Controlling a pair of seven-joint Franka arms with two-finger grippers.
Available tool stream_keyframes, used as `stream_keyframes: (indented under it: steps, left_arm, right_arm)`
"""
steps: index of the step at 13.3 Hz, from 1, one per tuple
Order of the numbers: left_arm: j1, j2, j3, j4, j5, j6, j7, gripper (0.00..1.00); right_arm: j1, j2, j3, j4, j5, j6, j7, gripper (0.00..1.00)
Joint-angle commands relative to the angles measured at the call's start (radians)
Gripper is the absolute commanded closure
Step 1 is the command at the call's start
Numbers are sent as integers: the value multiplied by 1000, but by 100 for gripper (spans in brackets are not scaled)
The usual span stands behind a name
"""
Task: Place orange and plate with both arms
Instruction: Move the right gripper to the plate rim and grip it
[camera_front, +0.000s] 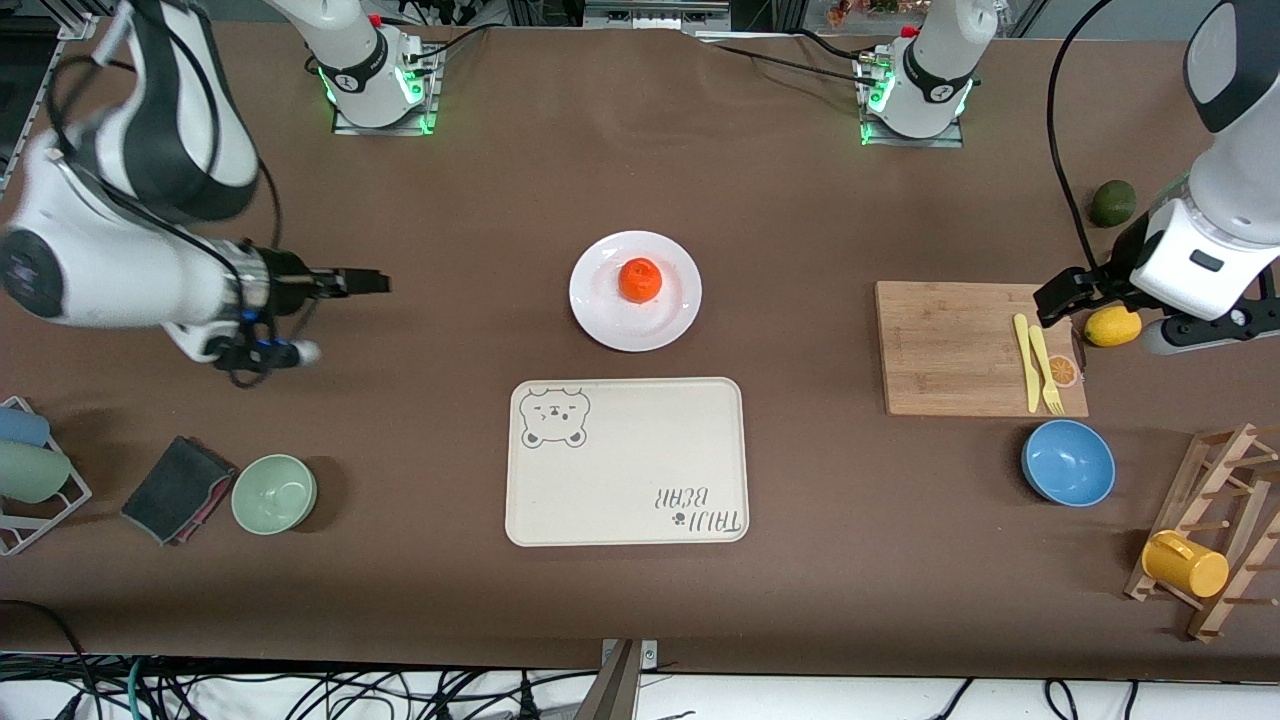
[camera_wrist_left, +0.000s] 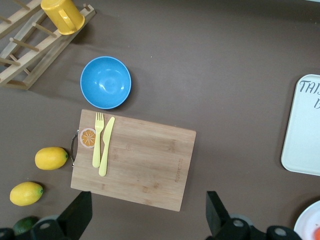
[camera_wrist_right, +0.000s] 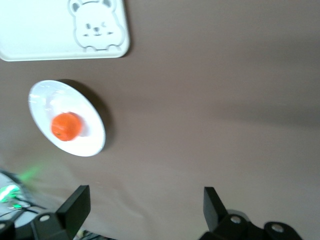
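- Orange-red, one orange (camera_front: 640, 279) sits dimple-up on one white plate (camera_front: 602, 310), mid-desk, farther than the tray (camera_front: 627, 461).
- Left gripper (camera_wrist_left: 149, 212) over the cutting board (camera_wrist_left: 145, 165), wide open, empty.
- Right gripper (camera_wrist_right: 146, 205) over bare desk (camera_wrist_right: 225, 100), wide open, empty.

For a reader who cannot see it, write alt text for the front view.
An orange sits on a white plate at the table's centre, with a bear-printed tray nearer the camera. The right gripper and left gripper hang open and empty toward their own ends of the table, the left over a cutting board.
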Motion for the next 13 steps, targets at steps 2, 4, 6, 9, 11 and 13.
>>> stream_keyframes:
  steps: [2, 4, 6, 9, 11, 13]
  left_arm:
    - [50, -9, 14, 18, -68, -160, 58, 0]
    - [50, -20, 12, 16, -70, -185, 97, 0]
    - [43, -17, 0, 19, -111, -191, 35, 0]
    - [35, -23, -12, 21, -131, -200, -36, 0]
    - [20, -12, -80, 36, -40, -194, -91, 0]
    - [23, -11, -77, 47, -31, -165, -89, 0]
  right_arm:
    - [-8, -28, 88, -258, 152, 275, -52, 0]
    - [-8, -58, 153, -427, 292, 462, -145, 0]
    - [-8, -51, 211, -513, 421, 589, -239, 0]
    - [-8, 19, 315, -540, 554, 739, -323, 0]
    - [-8, 87, 361, -529, 572, 802, -355, 0]
    - [-6, 139, 372, -506, 599, 819, -420, 0]
